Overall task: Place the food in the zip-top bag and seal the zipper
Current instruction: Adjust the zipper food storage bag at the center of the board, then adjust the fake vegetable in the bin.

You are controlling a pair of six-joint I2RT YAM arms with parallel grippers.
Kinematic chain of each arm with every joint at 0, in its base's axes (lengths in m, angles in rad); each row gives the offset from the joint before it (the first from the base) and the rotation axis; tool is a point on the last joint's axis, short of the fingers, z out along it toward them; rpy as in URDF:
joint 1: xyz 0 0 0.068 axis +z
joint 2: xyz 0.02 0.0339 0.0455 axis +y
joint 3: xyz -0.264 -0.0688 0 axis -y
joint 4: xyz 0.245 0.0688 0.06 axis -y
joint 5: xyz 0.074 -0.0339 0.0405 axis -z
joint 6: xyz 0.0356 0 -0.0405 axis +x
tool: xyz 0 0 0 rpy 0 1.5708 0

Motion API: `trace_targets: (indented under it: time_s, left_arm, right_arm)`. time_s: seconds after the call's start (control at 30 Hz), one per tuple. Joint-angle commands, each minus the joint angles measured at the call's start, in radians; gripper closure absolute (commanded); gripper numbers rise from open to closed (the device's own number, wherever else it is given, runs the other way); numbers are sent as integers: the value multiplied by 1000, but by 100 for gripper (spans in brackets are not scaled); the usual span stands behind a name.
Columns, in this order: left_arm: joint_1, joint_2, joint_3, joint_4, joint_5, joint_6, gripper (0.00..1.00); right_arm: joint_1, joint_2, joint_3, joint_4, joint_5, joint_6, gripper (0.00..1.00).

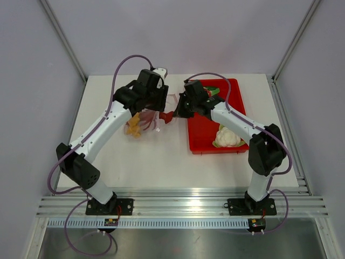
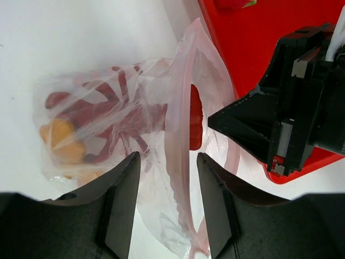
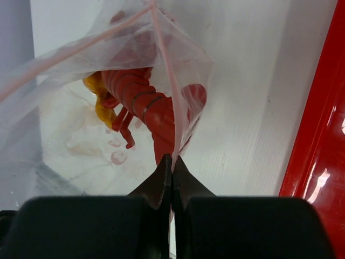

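The zip-top bag lies on the white tabletop just left of the red tray. Its long axis runs left to right, mouth toward the tray. The right pincer is pinched tight on the zipper. The left pincer stands apart, straddling the rim and gripping nothing. A toy lobster and an orange piece sit inside.

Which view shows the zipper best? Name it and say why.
Left wrist: a long stretch of the zipper runs down the frame, curving between the left end effector's open jaws. Right wrist shows long stretches too, one pinched in the right end effector. Top view: the arms hide most of it.
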Motion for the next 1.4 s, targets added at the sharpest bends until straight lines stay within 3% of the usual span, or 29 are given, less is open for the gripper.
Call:
trace_targets:
  time_s: [0.0,0.13,0.23,0.27,0.37,0.43,0.47,0.53,0.77,0.93,1.03,1.17,1.37]
  left_arm:
    - [-32,7,53,-11,-177,16,53]
    - [-59,19,76,-40,-249,-1,75]
    - [-75,36,102,-69,-306,-10,82]
    - [-79,45,107,-71,-306,-10,99]
    - [-79,65,121,-78,-292,-14,100]
    - [-79,74,125,-72,-292,-17,100]
    - [-79,77,127,-72,-286,-17,100]
    - [-76,85,130,-68,-278,-21,100]
    - [-44,80,127,-37,-193,-24,100]
    - [-41,76,124,-23,-160,-17,100]
    - [-41,80,122,-14,-125,-16,100]
    - [-41,87,122,-12,-119,-8,100]
    - [-41,80,96,-3,-130,-4,100]
  right_arm:
    - [-3,-43,7,54,-14,12,100]
    - [-3,-34,8,54,-19,12,100]
    - [-5,-24,11,53,-16,12,100]
    - [-5,-19,14,51,-17,10,100]
    - [-5,-2,46,24,-13,-7,98]
    - [-3,-16,62,-32,36,-28,74]
    - [-3,-33,53,-45,59,-48,43]
    - [-14,-107,36,-85,143,-60,30]
    - [-132,-414,-217,-163,282,-35,24]
    - [-223,-556,-370,-347,411,-2,25]
    - [-241,-550,-444,-401,432,-17,20]
    - [-240,-481,-470,-411,439,-62,25]
    - [-241,-346,-440,-280,383,-145,30]
